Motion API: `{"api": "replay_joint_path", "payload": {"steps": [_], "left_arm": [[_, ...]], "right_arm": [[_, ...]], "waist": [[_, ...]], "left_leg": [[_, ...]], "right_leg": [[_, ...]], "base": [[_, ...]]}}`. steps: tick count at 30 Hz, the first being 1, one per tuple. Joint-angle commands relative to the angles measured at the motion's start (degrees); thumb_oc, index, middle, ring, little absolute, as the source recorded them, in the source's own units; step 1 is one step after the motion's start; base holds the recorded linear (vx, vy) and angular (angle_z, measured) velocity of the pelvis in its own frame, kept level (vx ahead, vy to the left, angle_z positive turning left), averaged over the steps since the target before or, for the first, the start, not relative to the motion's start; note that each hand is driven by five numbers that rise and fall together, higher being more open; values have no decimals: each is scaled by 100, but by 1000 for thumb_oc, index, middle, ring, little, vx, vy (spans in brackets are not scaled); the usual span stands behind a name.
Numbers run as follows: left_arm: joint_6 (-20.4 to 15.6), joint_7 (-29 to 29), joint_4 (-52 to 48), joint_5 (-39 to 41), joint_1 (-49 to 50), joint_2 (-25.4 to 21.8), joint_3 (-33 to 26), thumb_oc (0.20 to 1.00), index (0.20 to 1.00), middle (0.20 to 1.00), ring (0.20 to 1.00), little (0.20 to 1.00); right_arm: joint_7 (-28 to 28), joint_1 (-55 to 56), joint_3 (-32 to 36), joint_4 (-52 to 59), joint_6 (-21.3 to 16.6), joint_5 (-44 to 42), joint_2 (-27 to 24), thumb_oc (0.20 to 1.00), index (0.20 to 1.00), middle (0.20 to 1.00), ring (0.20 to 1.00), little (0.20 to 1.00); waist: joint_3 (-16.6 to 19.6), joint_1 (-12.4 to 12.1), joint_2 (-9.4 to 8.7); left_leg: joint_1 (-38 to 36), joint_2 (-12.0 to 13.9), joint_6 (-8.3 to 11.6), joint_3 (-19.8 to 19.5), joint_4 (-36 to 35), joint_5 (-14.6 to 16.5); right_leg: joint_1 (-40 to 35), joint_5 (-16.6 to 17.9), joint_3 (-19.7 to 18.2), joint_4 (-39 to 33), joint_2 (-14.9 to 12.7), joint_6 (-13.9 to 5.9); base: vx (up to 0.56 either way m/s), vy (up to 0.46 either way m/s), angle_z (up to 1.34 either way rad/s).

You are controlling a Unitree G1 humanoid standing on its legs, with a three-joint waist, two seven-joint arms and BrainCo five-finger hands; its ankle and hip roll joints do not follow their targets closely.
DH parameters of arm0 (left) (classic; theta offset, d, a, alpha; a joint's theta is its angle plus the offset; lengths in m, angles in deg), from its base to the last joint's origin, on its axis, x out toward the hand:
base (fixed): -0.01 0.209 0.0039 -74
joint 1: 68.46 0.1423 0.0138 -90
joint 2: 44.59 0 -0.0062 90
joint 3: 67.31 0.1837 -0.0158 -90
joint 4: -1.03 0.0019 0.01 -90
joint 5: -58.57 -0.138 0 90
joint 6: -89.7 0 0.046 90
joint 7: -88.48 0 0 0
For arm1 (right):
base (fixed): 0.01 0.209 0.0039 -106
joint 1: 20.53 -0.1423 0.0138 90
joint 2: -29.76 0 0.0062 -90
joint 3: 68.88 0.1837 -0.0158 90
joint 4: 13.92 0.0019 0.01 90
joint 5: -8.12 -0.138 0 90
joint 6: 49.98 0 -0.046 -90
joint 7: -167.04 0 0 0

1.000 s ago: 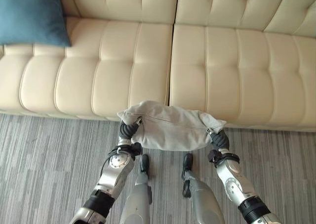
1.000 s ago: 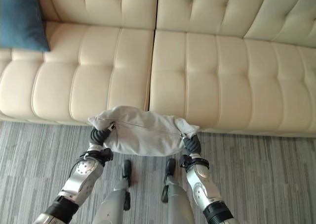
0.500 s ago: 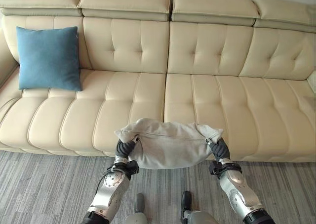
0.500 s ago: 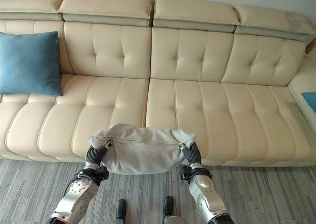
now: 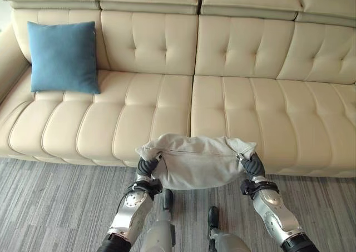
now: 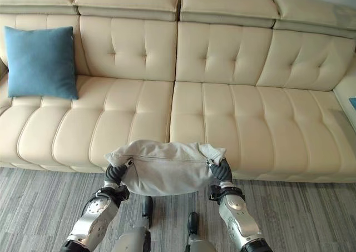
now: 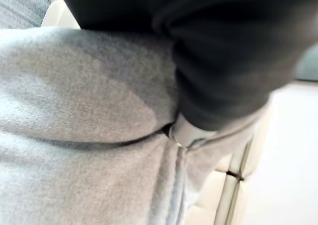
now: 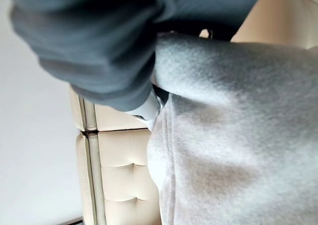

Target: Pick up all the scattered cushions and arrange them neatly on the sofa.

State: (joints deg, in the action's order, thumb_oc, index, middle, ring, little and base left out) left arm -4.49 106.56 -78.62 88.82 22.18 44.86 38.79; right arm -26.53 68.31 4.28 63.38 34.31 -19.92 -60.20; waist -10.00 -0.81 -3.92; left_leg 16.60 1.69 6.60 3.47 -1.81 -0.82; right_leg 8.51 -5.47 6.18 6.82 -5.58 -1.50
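While both hands, left hand and right hand, clench the grey cushion by its ends, the carrying step is in hand; next it needs lifting toward twelve o'clock onto the sofa.

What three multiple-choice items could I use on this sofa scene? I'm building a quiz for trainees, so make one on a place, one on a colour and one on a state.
1. Where is the blue cushion?
A. On the floor
B. On the sofa, at its left end against the backrest
C. In the robot's hands

2. What colour is the cushion the robot carries?
A. Light grey
B. Red
C. Blue

3. How is the carried cushion held?
A. Resting flat on the seat
B. By one hand alone
C. Between the left hand and the right hand, one at each end

Answers:
1 B: it leans upright against the backrest at the left end of the seat.
2 A: the cloth between the hands is pale grey in both eye views.
3 C: each hand grips one end, with the cushion in front of the seat edge over the carpet.
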Motion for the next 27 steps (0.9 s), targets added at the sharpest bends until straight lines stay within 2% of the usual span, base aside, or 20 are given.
{"api": "replay_joint_path", "payload": {"steps": [1, 3, 4, 6, 9, 11, 12, 13, 14, 15, 16, 20, 21, 25, 27], "left_arm": [[-453, -213, -754, -279, -320, 1, 20, 200, 200, 200, 200, 200], [-442, -211, -767, -279, -302, -25, -21, 200, 200, 200, 200, 200], [-425, -205, -773, -275, -287, -82, -104, 200, 200, 200, 200, 200], [-388, -186, -779, -303, -266, -140, -157, 200, 200, 200, 200, 200], [-394, -169, -760, -391, -279, -198, -195, 200, 200, 200, 200, 200], [-406, -206, -775, -394, -258, -202, -224, 200, 200, 200, 200, 200], [-422, -215, -789, -410, -241, -197, -225, 200, 200, 200, 200, 200], [-426, -266, -795, -423, -233, -191, -216, 200, 200, 200, 200, 200], [-416, -284, -787, -421, -231, -179, -217, 200, 200, 200, 200, 200], [-411, -291, -777, -412, -229, -159, -227, 200, 200, 200, 200, 200], [-404, -290, -776, -425, -222, -125, -260, 200, 200, 200, 200, 200], [-439, -318, -783, -495, -229, -76, -311, 200, 200, 200, 200, 200], [-482, -362, -724, -531, -212, 2, -300, 200, 200, 200, 200, 200], [-493, -340, -648, -491, -196, 83, -290, 200, 200, 200, 200, 200], [-493, -340, -624, -440, -173, 111, -297, 200, 200, 200, 200, 200]], "right_arm": [[245, -366, -42, 699, -373, 248, 154, 200, 200, 200, 200, 200], [268, -356, -38, 684, -365, 262, 184, 200, 200, 200, 200, 200], [309, -319, -13, 688, -329, 280, 249, 200, 200, 200, 200, 200], [332, -321, 1, 664, -309, 311, 324, 200, 200, 200, 200, 200], [351, -301, 2, 617, -291, 334, 432, 200, 200, 200, 200, 200], [391, -271, -2, 616, -274, 323, 480, 200, 200, 200, 200, 200], [390, -279, -11, 599, -279, 336, 481, 200, 200, 200, 200, 200], [416, -304, -12, 594, -270, 323, 452, 200, 200, 200, 200, 200], [417, -315, -11, 594, -263, 318, 441, 200, 200, 200, 200, 200], [411, -321, -10, 583, -255, 310, 437, 200, 200, 200, 200, 200], [393, -334, 10, 575, -261, 298, 445, 200, 200, 200, 200, 200], [408, -344, 5, 561, -256, 366, 464, 200, 200, 200, 200, 200], [452, -283, 11, 512, -281, 353, 453, 200, 200, 200, 200, 200], [453, -263, 15, 469, -307, 310, 400, 200, 200, 200, 200, 200], [461, -238, 35, 463, -326, 268, 353, 200, 200, 200, 200, 200]], "waist": [[395, -143, -173], [425, -165, -234], [454, -188, -311], [380, -185, -334], [289, -87, -271], [253, -60, -210], [230, -45, -155], [180, 8, -88], [150, 28, -73], [112, 47, -69], [45, 61, -98], [-21, 100, -119], [75, 134, -179], [237, 162, -132], [254, 187, -114]], "left_leg": [[-12, 8, -314, -13, -59, -691], [-57, -22, -374, 21, -33, -617], [-188, -88, -490, 88, -26, -470], [-424, -130, -617, 180, -68, -323], [-690, -130, -722, 254, -158, -185], [-868, -120, -743, 284, -224, -122], [-948, -94, -735, 289, -261, -78], [-1054, -81, -707, 270, -288, -35], [-1109, -91, -699, 265, -296, -19], [-1181, -105, -688, 249, -298, 11], [-1320, -146, -675, 243, -306, 77], [-1534, -173, -639, 234, -287, 201], [-1711, -266, -619, 161, -290, 331], [-1874, -151, -508, 116, -254, 486], [-1818, -62, -411, 88, 183, 676]], "right_leg": [[-1509, -468, -14, -851, 189, -368], [-1474, -475, -60, -766, 125, -414], [-1357, -438, -108, -417, 15, -517], [-1008, -258, -138, 369, -87, -670], [-461, 213, -101, 1284, -179, -844], [-238, 310, 13, 1378, -257, -811], [-101, 254, 114, 1236, -269, -744], [50, 151, 222, 799, -215, -649], [109, 189, 244, 596, -180, -635], [157, 287, 262, 309, -143, -636], [308, 546, 378, -183, -125, -683], [416, 805, 596, -661, -64, -760], [173, 972, 464, -983, -10, -706], [-102, 966, 542, -1082, 16, -647], [-263, 858, 627, -1047, 18, -573]], "base": [[187, 141, 9], [151, 126, -47], [147, 163, -48], [121, 190, -16], [70, 123, -41], [109, 84, -2], [163, 56, -7], [160, 27, -7], [150, -4, 0], [160, -55, 10], [129, -54, 14], [171, -100, 5], [243, -141, 16], [219, -140, 30], [181, -161, 5]]}}
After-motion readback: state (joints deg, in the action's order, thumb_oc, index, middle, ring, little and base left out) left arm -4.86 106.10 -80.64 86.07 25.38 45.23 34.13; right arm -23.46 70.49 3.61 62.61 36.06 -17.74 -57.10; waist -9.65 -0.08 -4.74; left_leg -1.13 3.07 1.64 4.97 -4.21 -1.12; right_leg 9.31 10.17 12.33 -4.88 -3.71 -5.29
